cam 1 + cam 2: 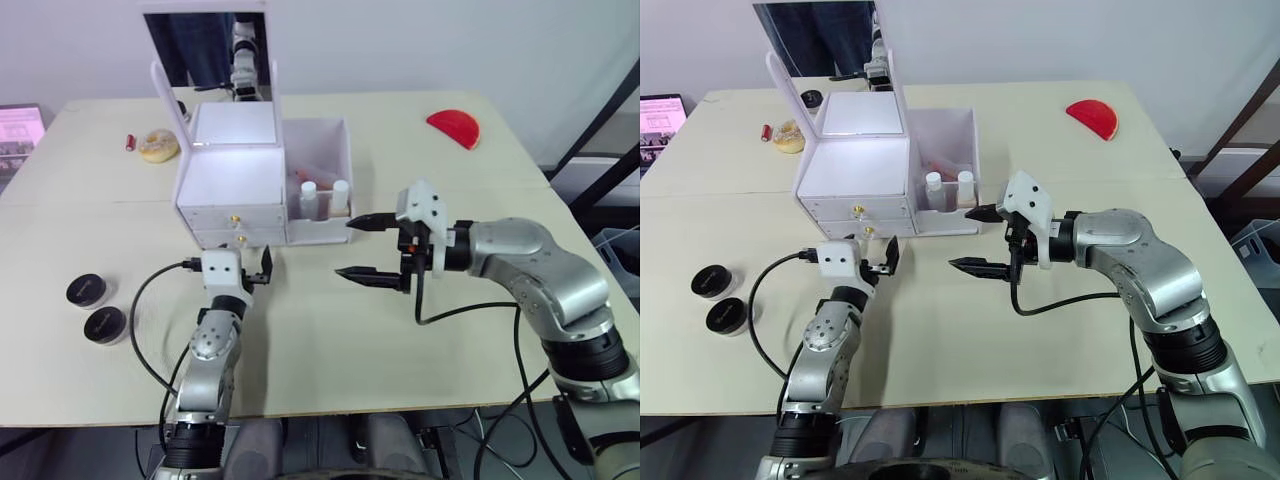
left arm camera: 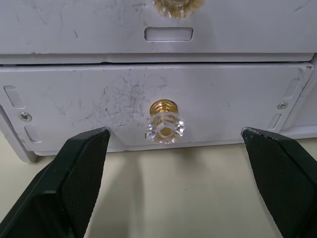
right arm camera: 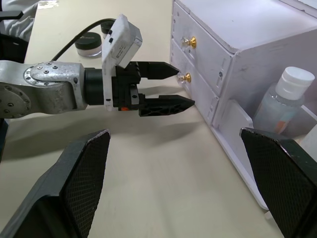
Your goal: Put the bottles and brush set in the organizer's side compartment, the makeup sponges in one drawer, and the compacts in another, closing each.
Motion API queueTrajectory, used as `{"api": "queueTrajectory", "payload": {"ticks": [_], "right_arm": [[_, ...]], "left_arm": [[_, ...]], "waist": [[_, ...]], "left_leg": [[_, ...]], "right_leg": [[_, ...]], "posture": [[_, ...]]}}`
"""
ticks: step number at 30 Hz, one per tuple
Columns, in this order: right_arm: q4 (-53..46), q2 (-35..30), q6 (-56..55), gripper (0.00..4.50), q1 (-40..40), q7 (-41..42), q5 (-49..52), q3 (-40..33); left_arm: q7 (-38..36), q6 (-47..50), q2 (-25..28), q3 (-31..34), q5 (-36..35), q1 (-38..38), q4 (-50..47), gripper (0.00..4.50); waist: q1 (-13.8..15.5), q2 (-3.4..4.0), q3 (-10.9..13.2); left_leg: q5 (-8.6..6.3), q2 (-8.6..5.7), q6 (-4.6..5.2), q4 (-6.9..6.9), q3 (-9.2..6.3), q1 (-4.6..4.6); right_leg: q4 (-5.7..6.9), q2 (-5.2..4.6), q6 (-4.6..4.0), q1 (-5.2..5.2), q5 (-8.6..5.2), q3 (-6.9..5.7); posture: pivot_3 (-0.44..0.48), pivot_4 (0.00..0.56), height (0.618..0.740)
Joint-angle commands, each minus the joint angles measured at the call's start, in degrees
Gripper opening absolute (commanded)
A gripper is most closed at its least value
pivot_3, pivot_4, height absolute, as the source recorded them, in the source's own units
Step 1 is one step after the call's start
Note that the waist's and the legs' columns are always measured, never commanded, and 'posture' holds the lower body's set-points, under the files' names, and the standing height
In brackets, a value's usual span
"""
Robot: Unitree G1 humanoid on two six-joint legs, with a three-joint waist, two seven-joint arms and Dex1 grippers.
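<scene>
The white organizer is showing two shut drawers; left gripper is gaping, empty, around the lower crystal knob; right gripper is gaping empty beside two bottles.

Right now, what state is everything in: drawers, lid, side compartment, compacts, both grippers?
Upper drawer: shut.
Lower drawer: shut.
Organizer lid: raised, mirror facing forward.
Side compartment: open-topped, holds two bottles.
Compacts: closed, on table.
Left gripper: open, facing lower knob.
Right gripper: open, empty.
</scene>
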Motion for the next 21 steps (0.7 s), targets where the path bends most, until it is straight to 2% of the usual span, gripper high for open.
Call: {"api": "queueTrajectory", "payload": {"ticks": [1, 7, 10, 17, 21], "right_arm": [[-1.98, -0.54, -0.05, 4.50, -0.50, -0.16, 0.26, -1.20], [-2.24, -0.62, -0.02, 4.50, -0.39, -0.35, 0.31, -1.39], [-2.57, -0.72, 0.11, 4.50, -0.11, -0.62, 0.43, -1.60], [-2.98, -0.87, 0.45, 4.50, 0.19, -0.89, 0.55, -1.81], [-3.30, -0.95, 0.57, 4.50, 0.52, -0.86, 0.59, -1.85]], "left_arm": [[-0.11, -1.31, -0.14, 0.14, -0.47, -1.11, -0.64, 4.47], [-0.71, -1.74, -0.23, -0.14, -0.71, -1.96, 0.28, 4.47], [-0.80, -1.91, -0.43, -0.17, -0.73, -2.45, 0.82, 3.66], [-1.66, -2.11, -0.49, -0.30, -0.67, -2.57, 1.03, 0.02], [-1.67, -1.98, -0.63, -0.34, -0.71, -1.96, 0.37, 0.02]], "waist": [[0.03, 0.00, 0.00], [0.07, 0.00, 0.00], [0.10, 0.00, 0.00], [0.10, 0.00, 0.00], [0.04, 0.00, 0.00]], "left_leg": [[0.00, 0.00, 0.00, 0.00, 0.00, 0.00], [0.00, 0.00, 0.00, 0.04, 0.00, 0.00], [0.00, 0.00, 0.00, 0.10, -0.01, -0.01], [0.00, 0.00, 0.00, 0.24, -0.01, -0.08], [0.00, 0.00, 0.00, 0.29, -0.01, -0.11]], "right_leg": [[0.00, 0.00, 0.00, 0.00, 0.00, 0.00], [0.02, 0.00, 0.01, 0.01, 0.02, 0.00], [0.02, 0.00, 0.01, 0.02, 0.04, 0.00], [0.00, 0.00, 0.07, 0.04, 0.08, 0.00], [-0.02, 0.00, 0.08, 0.05, 0.09, 0.00]], "posture": [[0.000, 0.150, 0.739], [0.000, 0.150, 0.739], [0.000, 0.150, 0.739], [0.000, 0.150, 0.739], [0.000, 0.150, 0.739]]}}
